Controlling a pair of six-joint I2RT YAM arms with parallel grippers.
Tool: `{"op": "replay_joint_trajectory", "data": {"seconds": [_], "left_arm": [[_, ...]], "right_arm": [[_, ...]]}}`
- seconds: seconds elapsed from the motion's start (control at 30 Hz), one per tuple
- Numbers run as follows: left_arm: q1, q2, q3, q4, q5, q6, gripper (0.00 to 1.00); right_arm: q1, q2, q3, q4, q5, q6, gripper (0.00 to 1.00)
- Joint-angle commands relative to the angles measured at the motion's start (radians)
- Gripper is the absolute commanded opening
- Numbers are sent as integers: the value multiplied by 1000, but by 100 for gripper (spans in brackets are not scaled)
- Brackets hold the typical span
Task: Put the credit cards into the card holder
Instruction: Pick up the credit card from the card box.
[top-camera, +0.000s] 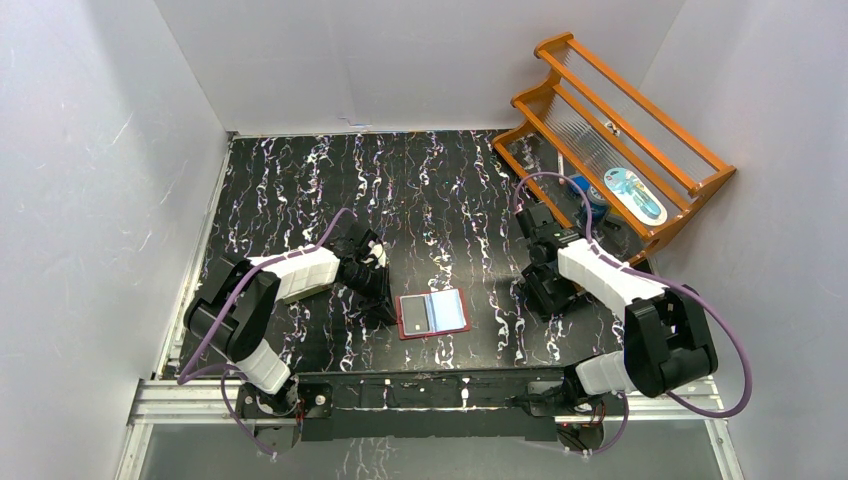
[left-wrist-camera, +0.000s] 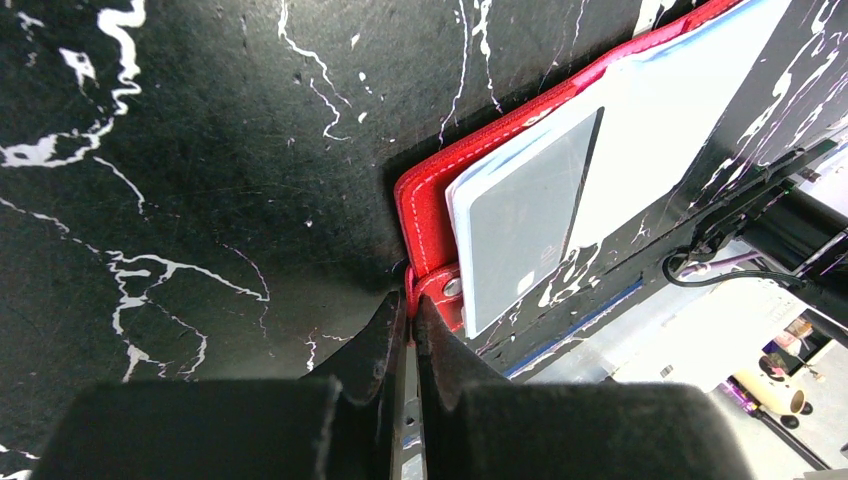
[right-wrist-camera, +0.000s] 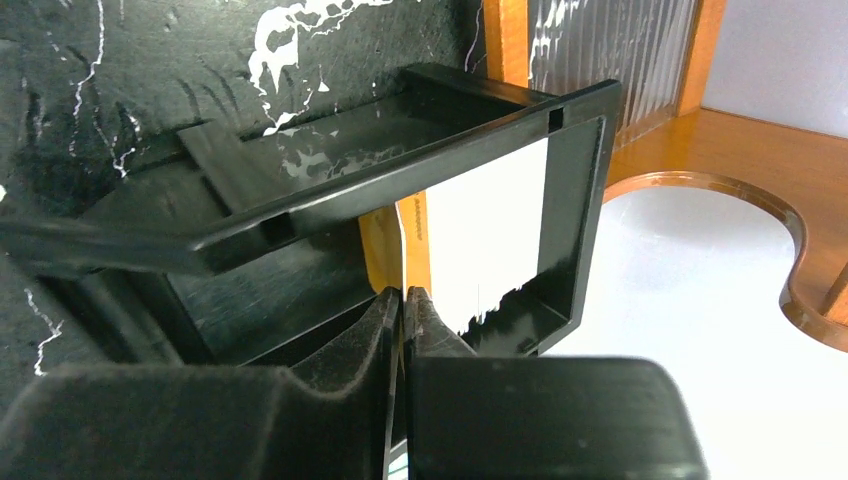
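Black marbled desk (top-camera: 300, 180), orange wooden rack (top-camera: 527, 100) in its far right corner. Black open box (right-wrist-camera: 575, 200) sits in front of the rack, right of centre. Right gripper (right-wrist-camera: 402, 292) is down in it, fingers almost together and closing on a thin card seen edge-on, looks like the orange card (right-wrist-camera: 418, 245), standing upright inside the box. Red holder (top-camera: 432, 314) lies open and flat mid-desk near the front edge, pockets facing up. Left gripper (left-wrist-camera: 410, 300) is at the holder's left side, clamped on the red corner by the snap, low on the desk. One pale grey card (left-wrist-camera: 520, 230) sits in the holder's left pocket. The other pocket looks pale blue-white; can't tell if it holds a card.
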Motion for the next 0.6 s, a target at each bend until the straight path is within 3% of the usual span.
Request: {"op": "replay_joint_trajectory", "data": {"seconds": [0.0, 0.2, 0.33, 0.57], "left_arm": [[-2, -16, 19, -16, 33, -11, 0], [-2, -8, 23, -31, 26, -16, 0], [-3, -28, 24, -40, -2, -34, 0], [-2, -82, 62, -76, -72, -79, 25]], "right_arm": [[-3, -37, 81, -68, -18, 21, 9], [-2, -42, 135, -165, -83, 35, 0], [-3, -44, 169, -217, -126, 53, 0], [-3, -90, 258, -292, -196, 68, 0]]}}
